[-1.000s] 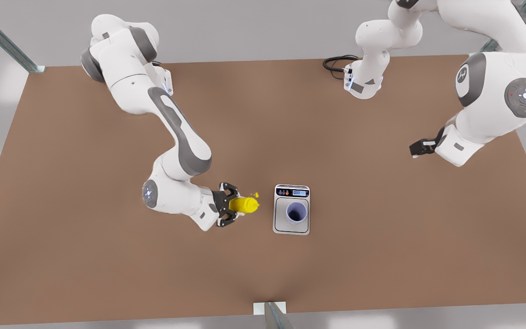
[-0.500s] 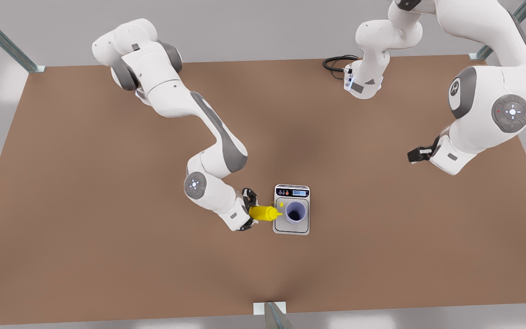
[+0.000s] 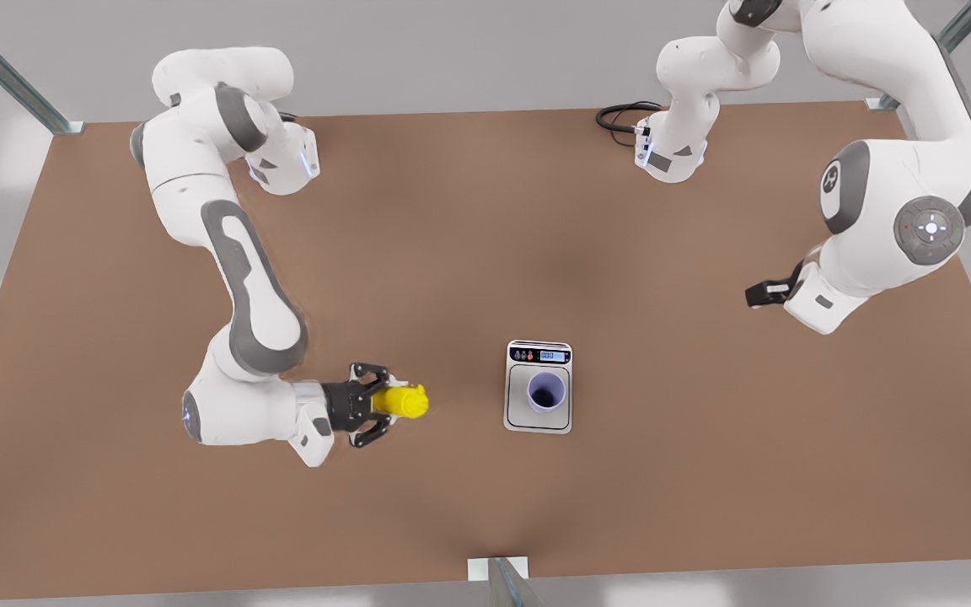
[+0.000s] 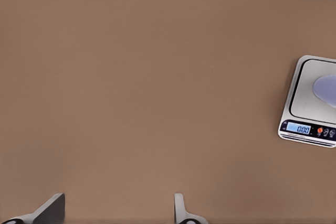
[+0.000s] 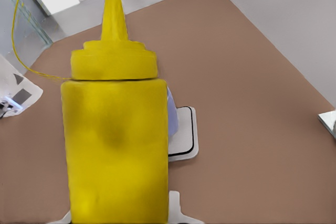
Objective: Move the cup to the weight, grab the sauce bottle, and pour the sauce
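Observation:
The yellow sauce bottle (image 3: 405, 402) (image 5: 115, 150) is held clear of the table, with my right gripper (image 3: 384, 404) (image 5: 121, 216) shut on its body. It hangs well off to the front view's left of the weight (image 3: 539, 423), nozzle pointing away from the wrist. A thin yellow strand curves off beside its cap. The lavender cup (image 3: 546, 392) stands upright on the weight's grey plate, its dark inside showing. In the left wrist view the weight (image 4: 307, 98) and the cup (image 4: 328, 88) lie at the picture's edge. My left gripper (image 3: 755, 294) (image 4: 118, 214) waits open at the front view's right, above bare table.
A brown table (image 3: 485, 253) carries both arm bases along its far edge. A black cable (image 3: 620, 116) loops beside one base. Metal frame posts stand at the far corners, and a bracket (image 3: 498, 569) sits at the middle of the near edge.
The right gripper first carried the bottle to the cup with the nozzle at its rim, then drew back to the front view's left. The left arm shifted only slightly.

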`<state>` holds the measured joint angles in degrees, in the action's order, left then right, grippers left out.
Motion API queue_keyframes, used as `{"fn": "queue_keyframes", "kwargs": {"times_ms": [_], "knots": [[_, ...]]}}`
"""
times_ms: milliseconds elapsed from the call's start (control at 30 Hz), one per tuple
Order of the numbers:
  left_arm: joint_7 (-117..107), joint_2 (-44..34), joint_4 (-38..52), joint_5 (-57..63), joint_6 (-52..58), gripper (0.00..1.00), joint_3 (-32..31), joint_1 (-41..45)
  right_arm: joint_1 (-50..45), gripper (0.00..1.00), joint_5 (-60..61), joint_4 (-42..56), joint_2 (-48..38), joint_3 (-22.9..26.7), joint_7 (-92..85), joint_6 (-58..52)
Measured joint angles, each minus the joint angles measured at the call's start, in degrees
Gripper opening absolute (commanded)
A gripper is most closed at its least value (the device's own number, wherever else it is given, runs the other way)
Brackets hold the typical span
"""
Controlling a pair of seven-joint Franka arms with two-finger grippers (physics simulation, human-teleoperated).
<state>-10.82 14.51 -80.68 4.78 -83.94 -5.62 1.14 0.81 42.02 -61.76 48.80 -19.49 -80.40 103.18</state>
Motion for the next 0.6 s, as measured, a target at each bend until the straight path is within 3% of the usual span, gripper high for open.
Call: {"fn": "queue_keyframes", "kwargs": {"times_ms": [33, 67, 233, 367, 600], "knots": [[-0.02, 0.00, 0.00, 0.01, 0.00, 1.00, 0.00, 0.08, 6.31, 0.44, 0.65, -2.94, 0.10, -4.54, -7.06, -1.43], [-0.02, 0.00, 0.00, 0.02, 0.00, 1.00, 0.00, 0.09, 10.73, 0.44, 2.09, -5.21, 0.46, -6.01, -13.63, -3.03], [0.01, 0.06, 0.00, 0.04, 0.00, 1.00, 0.00, 0.00, 19.12, 0.44, 10.56, -9.97, 8.59, -5.75, -40.50, -6.49], [0.01, 0.09, 0.00, 0.04, 0.00, 1.00, 0.00, -0.01, 20.36, 0.45, 14.72, -10.07, 17.42, -5.56, -45.15, -6.46], [0.01, 0.09, 0.00, 0.05, 0.08, 1.00, 0.00, 0.00, 19.71, 0.47, 14.95, -10.00, 19.21, -2.93, -44.99, -4.44]]}}
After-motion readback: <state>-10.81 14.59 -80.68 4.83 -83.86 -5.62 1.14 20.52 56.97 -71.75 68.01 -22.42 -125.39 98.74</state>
